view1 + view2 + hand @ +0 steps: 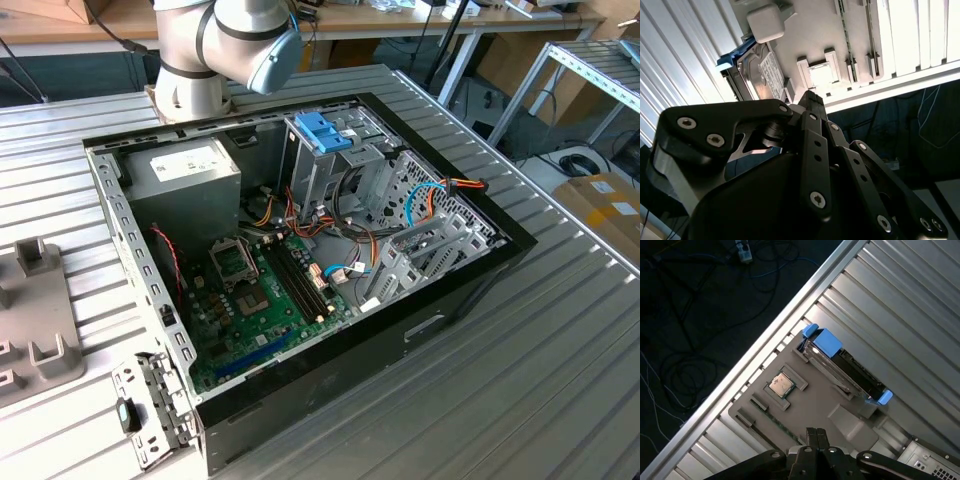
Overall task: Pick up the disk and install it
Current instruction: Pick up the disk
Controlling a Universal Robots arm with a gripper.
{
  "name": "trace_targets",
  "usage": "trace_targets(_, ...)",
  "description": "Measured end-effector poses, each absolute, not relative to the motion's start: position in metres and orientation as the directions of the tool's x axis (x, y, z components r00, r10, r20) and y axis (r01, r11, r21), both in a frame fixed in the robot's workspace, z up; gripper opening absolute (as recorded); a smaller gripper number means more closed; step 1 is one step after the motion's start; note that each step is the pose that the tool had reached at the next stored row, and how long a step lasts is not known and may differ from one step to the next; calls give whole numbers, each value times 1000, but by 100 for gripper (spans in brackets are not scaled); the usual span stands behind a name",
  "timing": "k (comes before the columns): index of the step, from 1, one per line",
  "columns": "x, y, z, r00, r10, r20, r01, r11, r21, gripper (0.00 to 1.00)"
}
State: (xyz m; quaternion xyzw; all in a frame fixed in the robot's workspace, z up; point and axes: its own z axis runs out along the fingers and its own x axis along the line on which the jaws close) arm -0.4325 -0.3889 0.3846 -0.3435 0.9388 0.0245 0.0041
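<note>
The disk (pixel 842 367) stands on its long edge in a slot of a grey holder plate (pixel 805 412), its grey metal body framed by a light-blue carrier. In the second wrist view the disk (pixel 762 75) shows its white label. My gripper (pixel 815 434) hovers over the holder plate, a short way from the disk and not touching it. Its black fingers are shut with nothing between them, and their tips (pixel 810 97) point at the plate beside the disk.
A processor chip (pixel 781 385) lies in a recess of the holder plate. The open computer case (pixel 300 250) sits mid-table, with an upright metal drive cage (pixel 325 150) topped by a blue handle. The holder plate (pixel 40 340) lies at the exterior view's left. The table edge (pixel 790 315) runs close to the plate.
</note>
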Motion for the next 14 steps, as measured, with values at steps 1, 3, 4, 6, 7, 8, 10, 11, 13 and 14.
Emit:
trace_targets(1, -433, -389, 385, -763, -646, -25, -647, 762, 43, 10)
trace_targets(3, -433, -389, 385, -761, -649, -24, -649, 760, 43, 10)
trace_targets(4, -433, -389, 385, -759, -650, -25, -651, 758, 43, 10)
trace_targets(6, -433, -389, 385, -758, -652, -25, -652, 757, 43, 10)
trace_targets(7, -433, -389, 385, -757, -653, -25, -653, 756, 43, 10)
trace_targets(8, -433, -389, 385, -756, -654, -25, -654, 755, 43, 10)
trace_targets(10, -433, -389, 385, -755, -656, -24, -656, 754, 43, 10)
trace_targets(11, -433, -389, 385, -754, -656, -25, -657, 753, 43, 10)
trace_targets(13, -433, -389, 385, -753, -658, -25, -658, 751, 43, 10)
trace_targets(14, -433, -389, 385, -751, -660, -25, -660, 750, 43, 10)
